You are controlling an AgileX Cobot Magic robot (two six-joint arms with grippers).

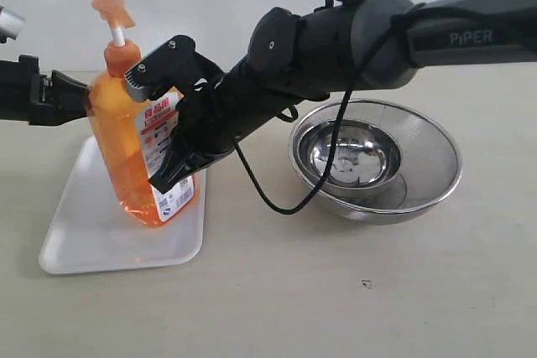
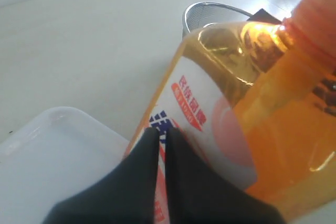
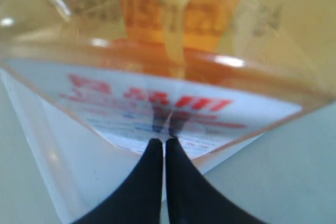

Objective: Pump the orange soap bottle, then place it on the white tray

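Observation:
The orange soap bottle (image 1: pixel 126 148) stands on the right part of the white tray (image 1: pixel 92 232), leaning slightly left, with its pump head up. My left gripper (image 1: pixel 82 98) is shut, and its tips rest against the bottle's left side. In the left wrist view the shut tips (image 2: pixel 163 132) meet the bottle's label (image 2: pixel 210 124) above the tray (image 2: pixel 47 156). My right gripper (image 1: pixel 172 132) reaches across from the right. It is shut too, and its tips (image 3: pixel 164 141) touch the bottle's printed label (image 3: pixel 173 103). The two grippers hold the bottle between them.
A round steel mesh bowl (image 1: pixel 377 157) with a smaller steel bowl inside sits right of the tray, under the right arm. Its rim (image 2: pixel 210 9) shows behind the bottle in the left wrist view. A black cable loops down from the right arm.

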